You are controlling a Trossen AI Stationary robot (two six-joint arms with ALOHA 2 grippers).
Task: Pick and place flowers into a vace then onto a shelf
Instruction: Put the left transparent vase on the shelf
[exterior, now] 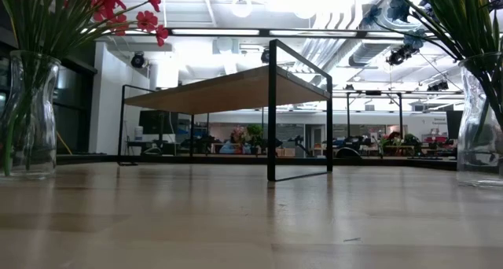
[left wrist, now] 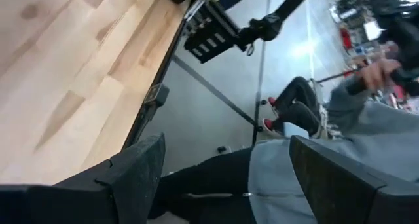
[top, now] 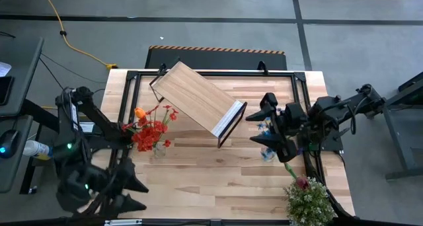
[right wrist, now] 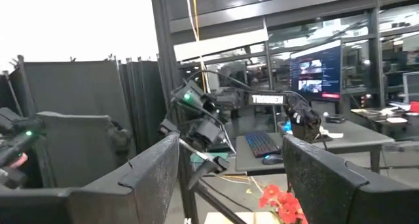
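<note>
Both vases frame my low view: red flowers (exterior: pixel 102 9) upper left, blue blooms (exterior: pixel 401 5) upper right, shelf (exterior: pixel 228 88) centre. Left gripper (top: pixel 125 193) and right gripper (top: pixel 261 127) hold their fingers open, empty. I'd grip a vase low, lifting slowly.

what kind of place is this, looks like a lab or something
Probably a robotics lab or workshop: a wooden table with fixed arms on a concrete floor, hazard-striped mats, and desks with monitors beyond.
</note>
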